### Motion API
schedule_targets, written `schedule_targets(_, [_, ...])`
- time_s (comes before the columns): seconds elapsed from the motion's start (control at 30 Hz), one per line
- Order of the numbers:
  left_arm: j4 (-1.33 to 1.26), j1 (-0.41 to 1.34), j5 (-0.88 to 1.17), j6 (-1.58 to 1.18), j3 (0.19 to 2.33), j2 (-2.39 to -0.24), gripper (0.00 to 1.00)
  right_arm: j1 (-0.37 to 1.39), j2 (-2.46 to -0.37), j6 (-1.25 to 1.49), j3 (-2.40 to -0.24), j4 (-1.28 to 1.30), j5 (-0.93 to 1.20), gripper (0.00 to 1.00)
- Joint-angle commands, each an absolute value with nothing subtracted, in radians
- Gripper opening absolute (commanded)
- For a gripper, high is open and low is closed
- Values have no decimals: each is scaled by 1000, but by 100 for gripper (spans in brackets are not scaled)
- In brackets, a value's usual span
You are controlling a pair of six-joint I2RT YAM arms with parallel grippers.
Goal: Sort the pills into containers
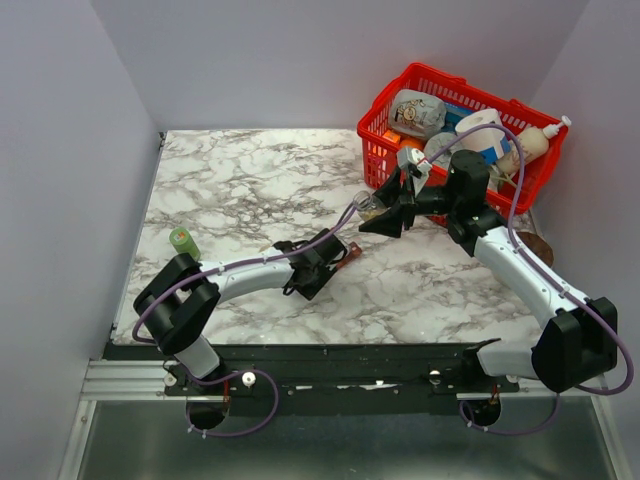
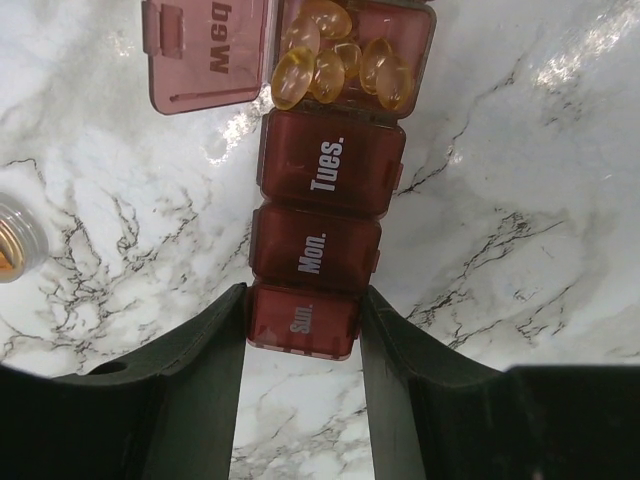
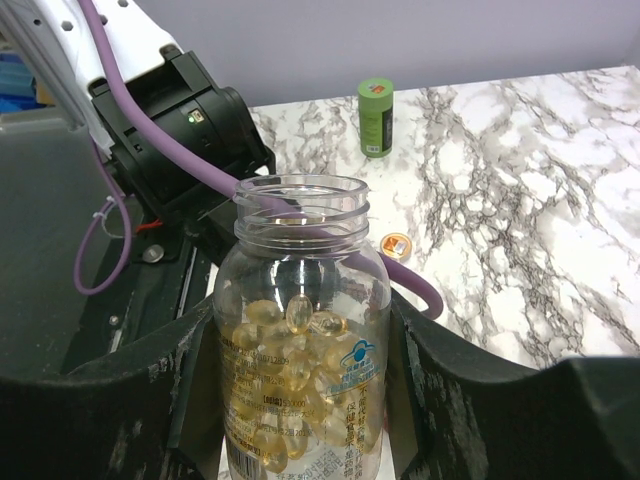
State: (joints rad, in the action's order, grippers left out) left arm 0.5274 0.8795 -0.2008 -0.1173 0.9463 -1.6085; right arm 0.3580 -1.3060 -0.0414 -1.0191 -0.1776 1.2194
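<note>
Pills [image 2: 340, 62] lie in one open compartment of containers [image 2: 330, 165] gripped by left end effector [image 2: 303, 312]; right end effector [image 3: 298, 330] clasps uncapped bottle [image 3: 300, 410].

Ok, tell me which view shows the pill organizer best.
Left wrist: the pill organizer runs down the middle of the frame, day labels readable, one lid open beside pills. Top external shows only a reddish sliver of it. Right wrist doesn't show it.

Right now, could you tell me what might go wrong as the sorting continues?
1. The open Wed. compartment is heaped with pills; more could spill onto the table.
2. The right end effector holds an uncapped bottle; over-tilting might dump many at once.
3. The left end effector grips the pill organizer only at its Sun. end, so it may pivot.
</note>
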Motion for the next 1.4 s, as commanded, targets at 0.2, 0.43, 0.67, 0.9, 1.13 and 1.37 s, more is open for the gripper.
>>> schedule_targets(0.2, [615,910,-242,-67,1043,-1624,46,357,-1301,-41,-1005,-199,1239,9])
schedule_targets(0.43, [589,910,-206,-66,1019,-1641,46,354,-1299,-41,-1005,-202,1243,9])
schedule_targets(0.67, [549,887,-181,-66,971,-1614,45,353,-1301,-38,-1006,-203,1243,9])
schedule_targets(0.9, [514,876,-75,-90,987,-1663,45,348,-1290,-40,-1000,-201,1238,9])
schedule_targets(1.13, [476,818,-37,-124,945,-1623,45,345,-1302,-35,-1006,-204,1249,9])
schedule_targets(1.37, [495,807,-61,-147,956,-1634,45,345,-1299,-37,-1003,-202,1243,9])
